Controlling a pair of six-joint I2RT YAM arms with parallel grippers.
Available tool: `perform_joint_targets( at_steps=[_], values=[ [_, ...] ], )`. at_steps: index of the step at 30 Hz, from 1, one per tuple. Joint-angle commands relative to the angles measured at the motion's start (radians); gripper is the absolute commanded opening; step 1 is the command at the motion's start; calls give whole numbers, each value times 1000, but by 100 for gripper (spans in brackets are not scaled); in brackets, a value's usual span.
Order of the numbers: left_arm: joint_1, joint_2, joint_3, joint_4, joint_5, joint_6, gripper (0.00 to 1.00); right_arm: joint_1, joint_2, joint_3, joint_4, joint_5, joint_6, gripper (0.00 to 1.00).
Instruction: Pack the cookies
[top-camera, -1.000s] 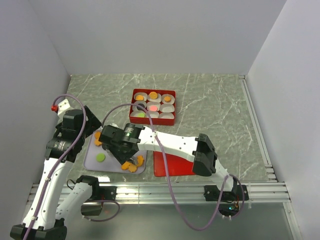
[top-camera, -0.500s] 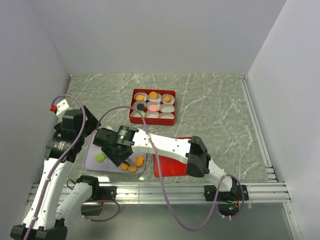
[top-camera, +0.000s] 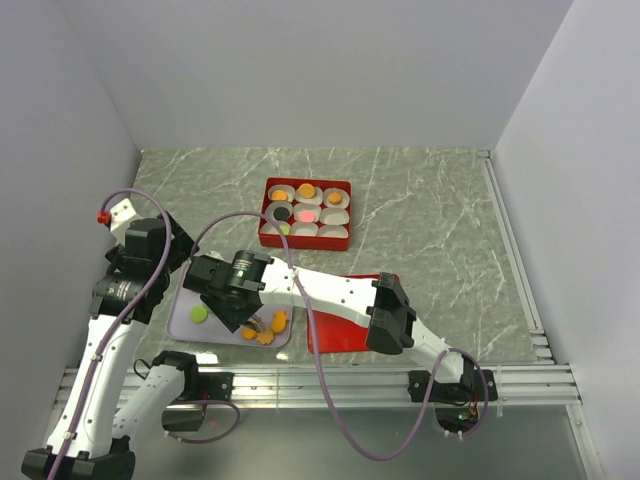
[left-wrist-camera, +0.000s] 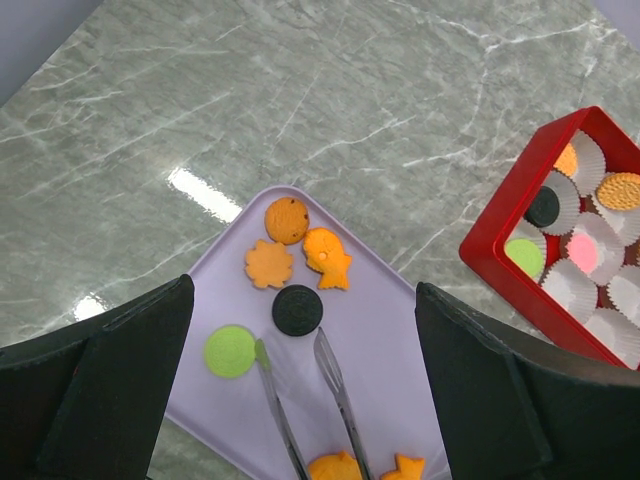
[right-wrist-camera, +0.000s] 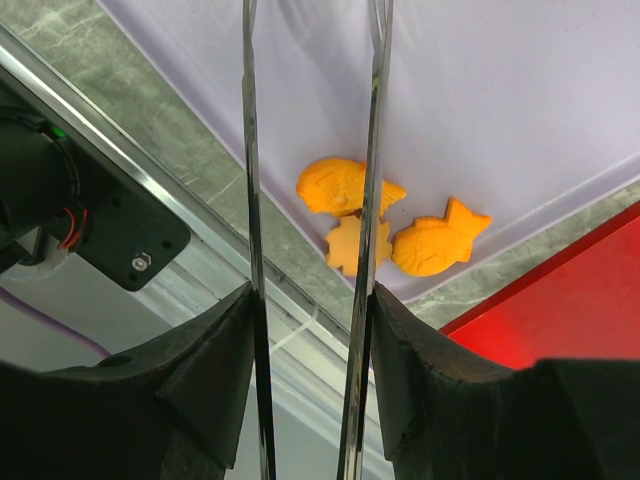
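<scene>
Nine cups (top-camera: 334, 232) sit in the red box (left-wrist-camera: 497, 228) on the counter (left-wrist-camera: 300, 100). The far row holds orange pieces, the middle row a black and a pink one, and the near left cup a green one. The other cups look bare. The unpacked cookies (left-wrist-camera: 328, 257) lie on the lavender tray (left-wrist-camera: 385, 330): several orange, one green, and a black cookie (left-wrist-camera: 297, 309). The right gripper (left-wrist-camera: 292, 345) reaches over the tray beside the black cookie, its thin tongs parted and grasping nothing. The left gripper (left-wrist-camera: 305, 395) hangs above the tray, spread wide and empty.
</scene>
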Motion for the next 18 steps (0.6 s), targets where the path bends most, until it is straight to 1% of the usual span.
perform_joint_targets(
  at_steps=[1, 6, 9, 12, 18],
  values=[
    [-12, -10, 24, -17, 27, -20, 99, -27, 46, 20, 19, 19, -1, 54],
    [-12, -19, 30, -59, -80, -80, 99, -44, 73, 30, 34, -5, 5, 53],
    [-12, -25, 27, -59, -108, -86, 97, -55, 80, 27, 45, -24, 10, 54],
    [-12, -36, 26, -56, -125, -86, 97, -64, 89, 32, 49, -33, 13, 53],
    [-11, -53, 19, -56, -204, -105, 99, -76, 94, 14, 62, -41, 17, 53]
  ],
)
